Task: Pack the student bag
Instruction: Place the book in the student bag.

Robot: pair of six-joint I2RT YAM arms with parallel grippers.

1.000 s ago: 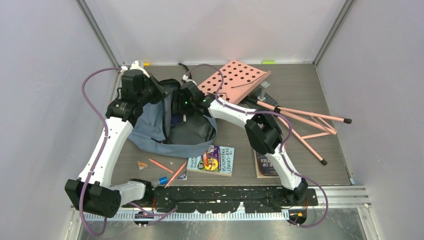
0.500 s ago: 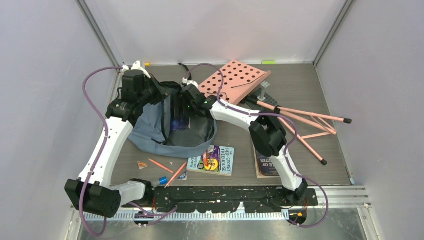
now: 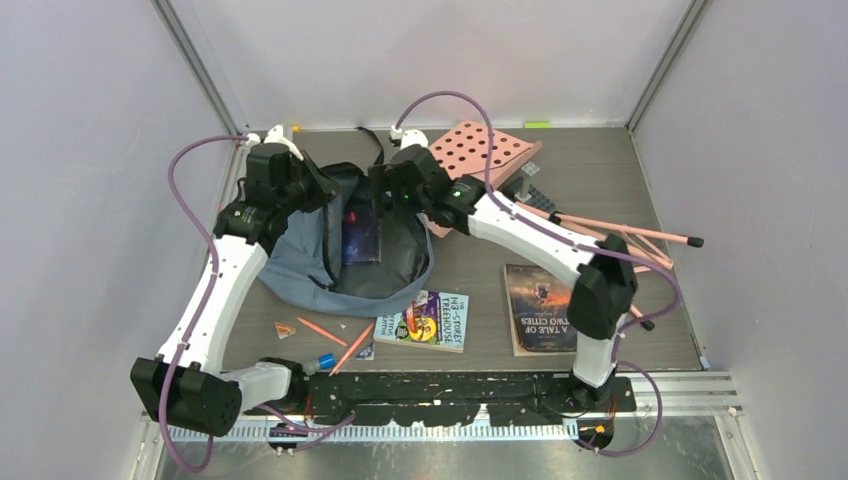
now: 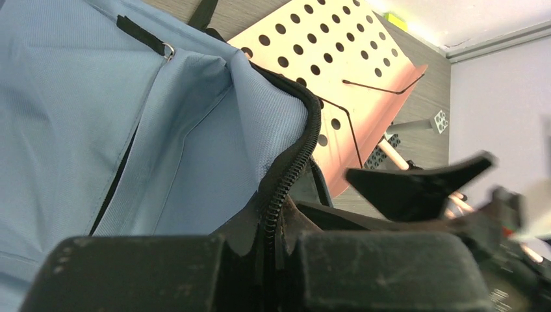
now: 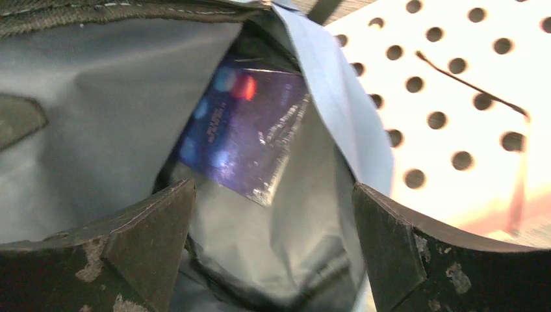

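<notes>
From above, the student bag (image 3: pixel 300 262) lies open at the left-centre of the grey wood-grain table (image 3: pixel 470 265), with a dark book (image 3: pixel 360 232) inside it. The left gripper (image 3: pixel 322 193) is at the bag's far rim and the right gripper (image 3: pixel 381 200) hangs over its mouth. A Treehouse paperback (image 3: pixel 425 320) and A Tale of Two Cities (image 3: pixel 542 308) lie on the near side, with pencils (image 3: pixel 338 342) to their left. A pink perforated board (image 3: pixel 485 150) and its stand legs (image 3: pixel 610 240) sprawl behind. Plain pale walls enclose three sides. In the left wrist view, the fingers are clamped together on the bag's black zipper edging (image 4: pixel 286 182), holding it up. In the right wrist view, the fingers stand wide apart and empty above the glossy book, which rests against the grey lining (image 5: pixel 97 110). The step in hand looks like clearing the right gripper from the mouth. It should rise straight, clear of the blue flap, while the left holds the rim high so the opening does not sag.
</notes>
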